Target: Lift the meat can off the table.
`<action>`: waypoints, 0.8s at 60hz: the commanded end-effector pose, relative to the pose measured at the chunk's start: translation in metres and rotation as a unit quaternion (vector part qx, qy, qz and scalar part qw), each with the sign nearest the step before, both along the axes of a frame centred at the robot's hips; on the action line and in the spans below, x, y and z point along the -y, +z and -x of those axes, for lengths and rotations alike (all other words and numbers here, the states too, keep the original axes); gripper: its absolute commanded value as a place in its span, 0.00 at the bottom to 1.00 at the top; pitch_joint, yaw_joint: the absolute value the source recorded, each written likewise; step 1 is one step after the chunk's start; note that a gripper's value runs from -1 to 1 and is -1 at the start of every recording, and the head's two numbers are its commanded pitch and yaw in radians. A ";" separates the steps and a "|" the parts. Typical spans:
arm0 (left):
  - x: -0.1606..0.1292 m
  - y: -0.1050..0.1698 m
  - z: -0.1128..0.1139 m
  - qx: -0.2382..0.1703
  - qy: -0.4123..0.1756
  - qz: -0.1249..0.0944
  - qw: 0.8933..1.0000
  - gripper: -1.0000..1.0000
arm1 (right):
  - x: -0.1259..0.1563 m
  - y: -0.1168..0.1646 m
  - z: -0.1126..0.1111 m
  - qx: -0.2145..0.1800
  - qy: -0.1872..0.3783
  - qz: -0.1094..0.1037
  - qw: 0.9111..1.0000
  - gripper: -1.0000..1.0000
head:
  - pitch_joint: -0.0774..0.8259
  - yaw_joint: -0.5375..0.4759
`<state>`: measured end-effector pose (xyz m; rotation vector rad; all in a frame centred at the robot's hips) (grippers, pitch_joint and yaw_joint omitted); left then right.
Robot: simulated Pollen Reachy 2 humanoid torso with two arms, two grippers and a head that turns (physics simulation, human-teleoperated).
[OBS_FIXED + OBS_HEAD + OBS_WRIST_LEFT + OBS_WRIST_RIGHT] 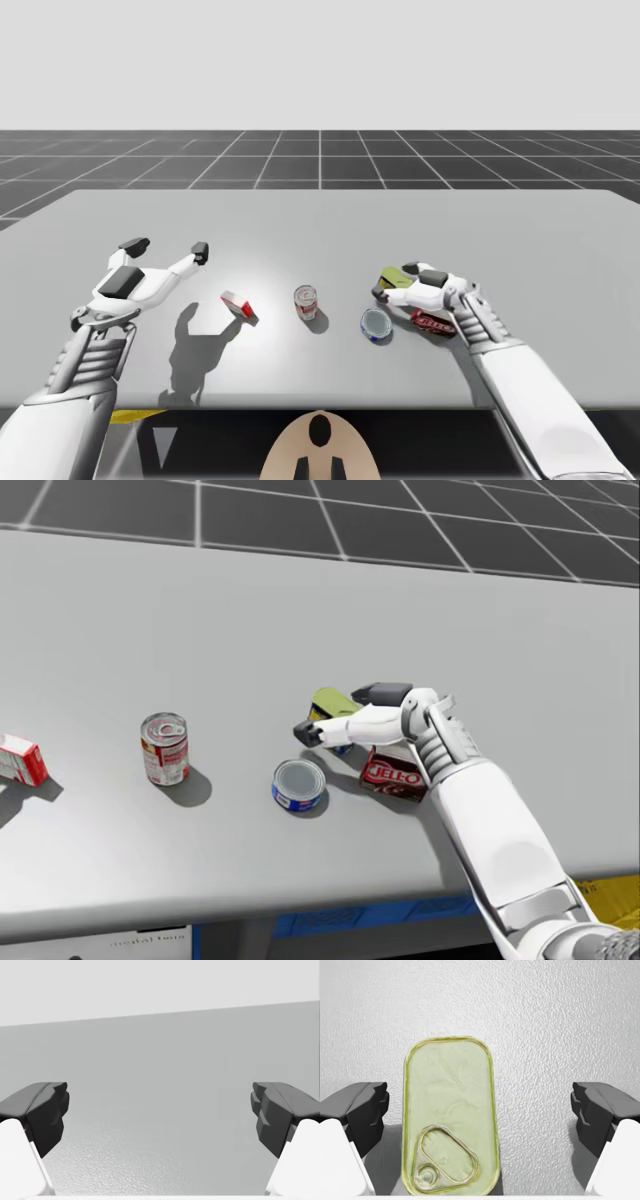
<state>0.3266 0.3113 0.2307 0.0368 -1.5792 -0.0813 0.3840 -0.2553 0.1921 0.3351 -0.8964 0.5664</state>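
Since the rounded-oblong metal meat can (449,1117), with its pale yellow-green pull-tab lid facing up, stands on the grey table (320,215) directly under the robot's right gripper (480,1110), the grasp turns on how that can lies between the two dark fingers (362,1112). In the right wrist view its long axis runs straight ahead along the gripper's line of sight, with the pull-tab end nearest the palm, so the fingers stand across its narrow width, facing its long sides. The can is off-centre: one long side lies near one finger, while a wide strip of bare table separates the other side from the second finger. The fingers are spread wide and touch nothing.

In the high view the meat can (393,274) sits on the robot's right half of the table, with the right gripper (400,280) above it; the head view shows the same gripper (340,715) over the can (330,701). Close by are a dark red cardboard box (393,774) under the wrist and a flat blue round tin (299,784). A red-and-white cylindrical can (165,748) and a small red-and-white box (238,305) stand further toward the left.

The left gripper (168,247) is well apart, also wide open and empty, so the right arm is plainly the nearer one. Closing will probably need a small sideways centring first.
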 end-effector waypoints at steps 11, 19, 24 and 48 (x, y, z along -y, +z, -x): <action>0.000 0.001 0.000 0.000 0.001 0.003 1.000 0.00 | -0.002 -0.008 0.001 -0.012 -0.001 0.034 0.999 1.00 | 0.79 0.27; 0.000 0.001 0.000 0.000 0.002 0.005 1.000 0.00 | -0.001 -0.009 0.002 -0.017 -0.002 0.037 0.999 1.00 | 0.79 0.27; -0.001 0.001 0.000 -0.001 0.002 0.006 1.000 0.00 | 0.000 -0.009 0.003 -0.016 -0.001 0.038 0.999 1.00 | 0.75 0.27; -0.004 0.004 0.001 0.003 0.005 0.012 1.000 0.00 | -0.001 -0.008 0.005 -0.011 0.005 0.039 0.999 1.00 | 0.42 0.28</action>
